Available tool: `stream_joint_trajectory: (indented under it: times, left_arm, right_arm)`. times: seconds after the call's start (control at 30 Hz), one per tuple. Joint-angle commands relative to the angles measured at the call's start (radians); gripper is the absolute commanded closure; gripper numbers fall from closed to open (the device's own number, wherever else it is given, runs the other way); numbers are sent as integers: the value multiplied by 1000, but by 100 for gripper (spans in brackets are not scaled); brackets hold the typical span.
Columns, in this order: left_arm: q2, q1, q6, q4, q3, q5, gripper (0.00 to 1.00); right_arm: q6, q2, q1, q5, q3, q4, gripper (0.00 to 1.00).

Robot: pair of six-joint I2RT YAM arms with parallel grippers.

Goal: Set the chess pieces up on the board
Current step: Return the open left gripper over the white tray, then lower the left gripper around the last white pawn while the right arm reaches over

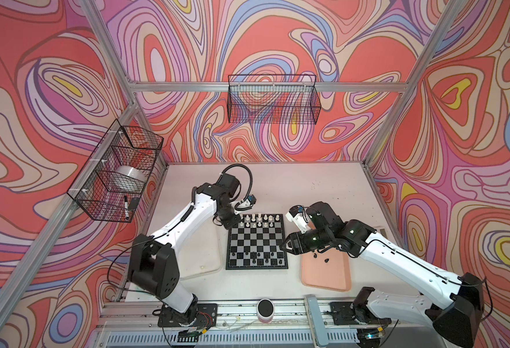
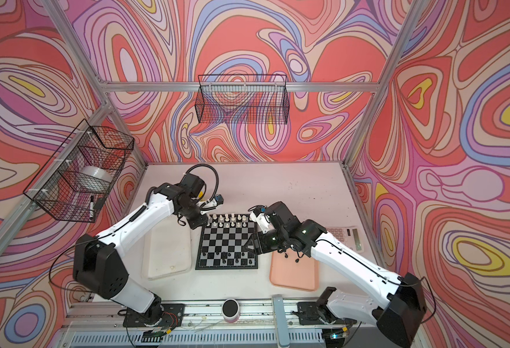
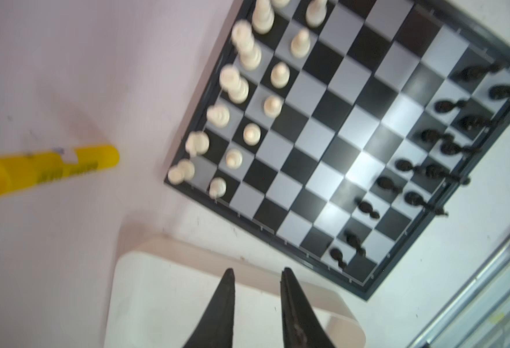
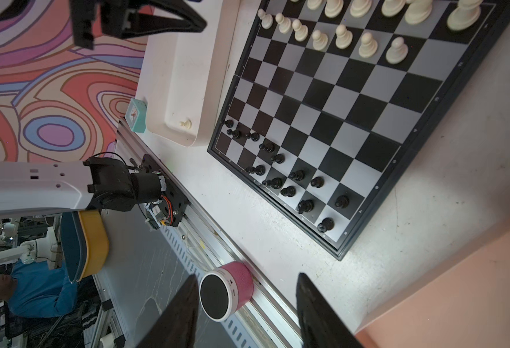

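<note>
The board [image 1: 256, 239] lies mid-table in both top views. Cream-white chess pieces [image 1: 258, 220] fill its two far rows but for one square at the right end of the second row, and black chess pieces [image 1: 255, 258] stand unevenly in its two near rows. One white pawn [image 4: 186, 123] lies in the clear whitish tray [image 1: 199, 256], and three black pieces [image 1: 321, 258] lie on the pink tray [image 1: 326, 275]. My left gripper [image 3: 256, 271] hovers over the whitish tray's far end by the board's far left corner, open and empty. My right gripper [image 4: 247, 277] hangs at the board's right edge [image 1: 283, 245], half open, holding nothing.
A yellow glue stick [image 3: 45, 168] lies on the table beyond the board's far left corner. A pink speaker [image 1: 265, 310] stands on the front rail and a teal clock [image 4: 137, 116] by the whitish tray. A calculator [image 2: 342, 235] lies at the right. Wire baskets [image 1: 273, 99] hang on the walls.
</note>
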Motion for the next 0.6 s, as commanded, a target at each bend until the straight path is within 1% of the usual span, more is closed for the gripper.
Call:
stream_joint_trajectory:
  times: [0.0, 0.07, 0.17, 0.23, 0.3, 0.43, 0.57]
  left_arm:
    - [-110, 90, 86, -104, -116, 31, 70]
    - [-183, 184, 143, -102, -202, 26, 69]
    - [-251, 315, 207, -103, -296, 40, 68]
    - [-275, 370, 227, -95, -350, 48, 68]
    - [-293, 390, 233, -87, -394, 55, 67]
    - [-312, 390, 227, -58, -458, 79, 66]
    - [-314, 392, 233, -13, -513, 58, 65]
  right_arm:
    - [9, 43, 6, -21, 23, 52, 47]
    - [18, 63, 15, -24, 16, 97, 48]
    - [19, 107, 24, -24, 23, 128, 48]
    - [13, 137, 34, -21, 40, 132, 48]
    - [10, 162, 47, -18, 62, 137, 48]
    - [5, 209, 83, 18, 107, 155, 48]
    - [21, 241, 111, 38, 121, 218, 48]
